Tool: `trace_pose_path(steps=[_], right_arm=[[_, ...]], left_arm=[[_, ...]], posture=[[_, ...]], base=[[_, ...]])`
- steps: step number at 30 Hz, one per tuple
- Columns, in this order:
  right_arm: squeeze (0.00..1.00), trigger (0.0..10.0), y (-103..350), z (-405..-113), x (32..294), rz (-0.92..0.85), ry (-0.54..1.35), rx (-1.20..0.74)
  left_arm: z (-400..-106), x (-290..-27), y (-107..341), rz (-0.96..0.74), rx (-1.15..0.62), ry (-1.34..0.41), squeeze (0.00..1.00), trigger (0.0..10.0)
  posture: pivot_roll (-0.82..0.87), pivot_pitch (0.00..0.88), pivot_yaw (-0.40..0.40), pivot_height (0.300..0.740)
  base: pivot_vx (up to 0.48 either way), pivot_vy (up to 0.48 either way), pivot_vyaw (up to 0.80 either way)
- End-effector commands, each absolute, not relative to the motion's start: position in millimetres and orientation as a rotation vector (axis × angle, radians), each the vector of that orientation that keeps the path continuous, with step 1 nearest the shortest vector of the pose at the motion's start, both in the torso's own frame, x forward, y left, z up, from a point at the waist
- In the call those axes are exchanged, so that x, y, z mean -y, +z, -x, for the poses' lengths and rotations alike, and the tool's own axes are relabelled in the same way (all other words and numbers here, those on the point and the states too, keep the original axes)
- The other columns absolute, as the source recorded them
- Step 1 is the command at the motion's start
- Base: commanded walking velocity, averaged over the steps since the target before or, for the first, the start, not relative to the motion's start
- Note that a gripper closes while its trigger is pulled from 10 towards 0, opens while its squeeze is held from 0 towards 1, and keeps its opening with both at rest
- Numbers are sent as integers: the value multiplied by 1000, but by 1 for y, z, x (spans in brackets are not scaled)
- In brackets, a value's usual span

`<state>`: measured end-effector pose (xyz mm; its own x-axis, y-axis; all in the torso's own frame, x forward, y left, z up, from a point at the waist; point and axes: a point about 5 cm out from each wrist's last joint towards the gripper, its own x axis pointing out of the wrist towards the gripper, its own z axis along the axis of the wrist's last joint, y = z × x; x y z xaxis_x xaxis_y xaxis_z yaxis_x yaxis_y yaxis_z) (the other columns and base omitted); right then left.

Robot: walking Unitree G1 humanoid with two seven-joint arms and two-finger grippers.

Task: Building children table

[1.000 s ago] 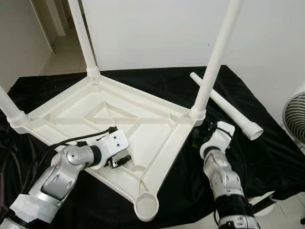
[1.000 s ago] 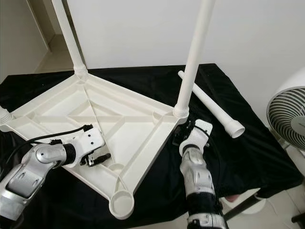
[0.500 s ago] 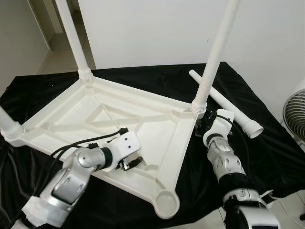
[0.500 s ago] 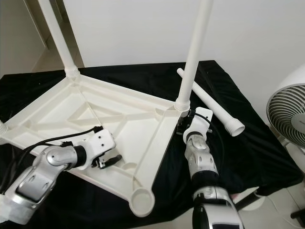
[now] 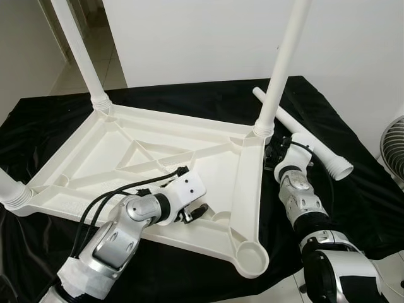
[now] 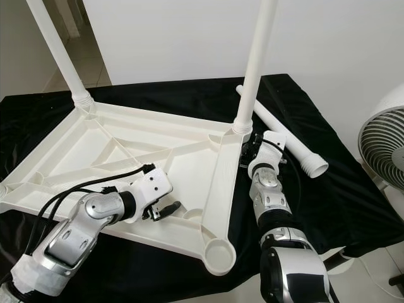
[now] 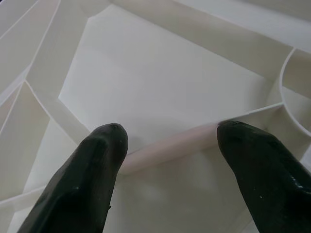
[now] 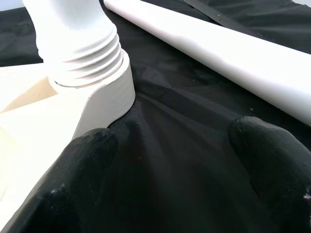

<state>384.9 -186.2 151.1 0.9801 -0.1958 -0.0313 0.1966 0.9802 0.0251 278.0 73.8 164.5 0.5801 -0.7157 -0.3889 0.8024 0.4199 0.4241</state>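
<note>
left gripper point(image 5: 197, 213) open, fingers point(image 7: 92, 160) spread over a low rib inside the upturned white tabletop point(image 5: 158, 158), close to the empty leg socket point(image 5: 251, 257) at the near corner of the work table. right gripper point(image 6: 247, 153) also open, gripping nothing, low over the black cloth point(image 8: 194, 121) just beside the threaded collar point(image 8: 80, 48) of a mounted leg point(image 5: 281, 63).

three legs upright in their sockets; fourth, loose leg point(image 5: 303, 142) lying on the cloth toward the far right corner, behind the right gripper and apart from it.

probably next: taking the loose leg and bringing it to the empty socket. best to grasp near the threaded end, keep it vertical over the socket, start the thread gently, hold the tabletop steady with the left gripper so as not to let it turn.

cloth wrinkled, covering the whole table. white wall behind, pale tiled floor, doorway at far left, white fan point(image 6: 385, 151) at right.
</note>
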Motion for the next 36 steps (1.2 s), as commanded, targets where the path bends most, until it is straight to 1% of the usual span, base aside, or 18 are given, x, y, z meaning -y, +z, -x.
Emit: trace_pose_path(steps=[1,9,12,13,14,17,18,19,22,26,29,36], right_arm=[[0,10000,143,-382,177,-24,-140,-38],[0,10000,143,-374,187,22,-142,22],[0,10000,148,-363,197,53,-147,112],[0,10000,153,-357,202,55,-154,162],[0,10000,153,-357,202,55,-154,162],[0,10000,164,-343,212,55,-158,258],[0,10000,164,-343,212,55,-158,258],[0,10000,168,-335,215,61,-145,287],[0,10000,170,-328,216,78,-121,299],[0,10000,171,-322,215,96,-97,307],[0,10000,177,-309,218,126,-66,321],[0,10000,188,-297,223,143,-71,340]], left_arm=[[-275,-76,166,-600,-151,-998,0,10000],[-272,-95,177,-573,-114,-1027,0,10000],[-271,-109,189,-540,-67,-1031,0,10000],[-272,-114,197,-499,-41,-1023,0,10000],[-272,-114,197,-499,-41,-1023,0,10000],[-268,-121,205,-448,-16,-1055,0,10000],[-268,-121,205,-448,-16,-1055,0,10000],[-262,-121,202,-458,-28,-1102,0,10000],[-256,-119,199,-459,-43,-1139,0,10000],[-253,-118,196,-452,-50,-1162,0,10000],[-251,-116,187,-486,-75,-1200,0,10000],[-255,-114,174,-532,-106,-1181,0,10000]], posture=[[60,136,61,740],[54,132,54,740],[48,125,45,740],[48,122,43,740],[48,122,43,740],[40,108,31,740],[40,108,31,740],[34,102,27,740],[30,97,24,740],[25,93,22,740],[14,86,21,740],[-17,83,33,740]], base=[[0,0,0],[0,0,0],[0,0,0],[0,0,0],[0,0,0],[0,0,0],[0,0,0],[0,0,0],[0,0,0],[0,0,0],[0,0,0],[0,0,0]])
